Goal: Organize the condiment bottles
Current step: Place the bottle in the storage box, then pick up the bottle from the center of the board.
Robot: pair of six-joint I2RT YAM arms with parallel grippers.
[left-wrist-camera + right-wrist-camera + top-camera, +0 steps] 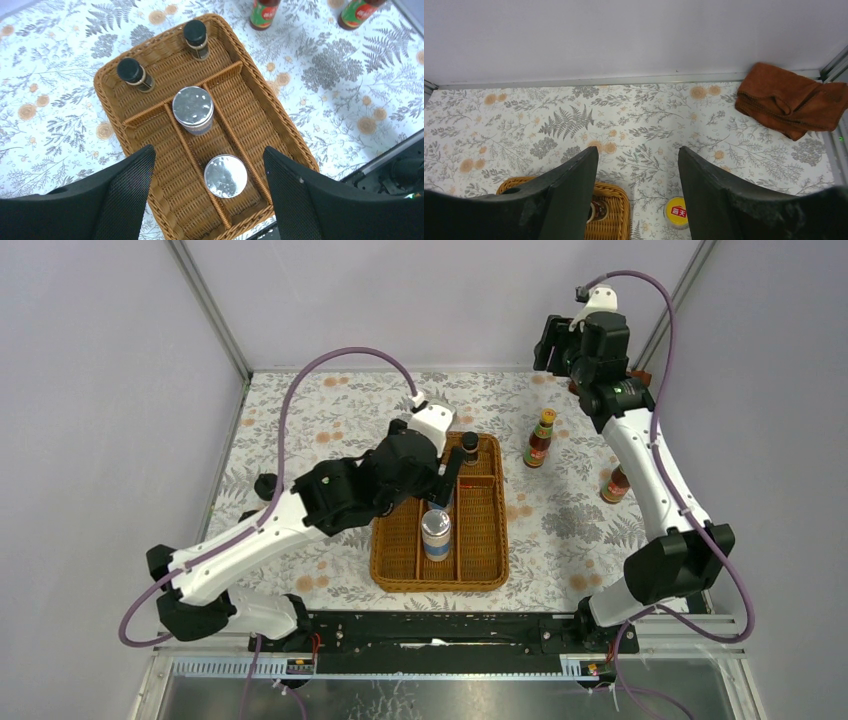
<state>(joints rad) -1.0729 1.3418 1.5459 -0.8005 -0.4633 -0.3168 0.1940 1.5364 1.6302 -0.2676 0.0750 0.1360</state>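
While both jaws gape empty, sauce bottle (675, 212) cap showing red logo, white characters, shaker (436, 538) blue-labelled, wording unreadable.

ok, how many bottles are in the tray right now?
4. Two black-capped bottles stand in the tray's far compartment; two silver-lidded shakers in its middle lane. Its near corners are in view.

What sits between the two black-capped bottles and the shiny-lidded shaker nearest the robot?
The other silver-lidded shaker, in the same middle lane of the wicker tray; the left wrist view shows it.
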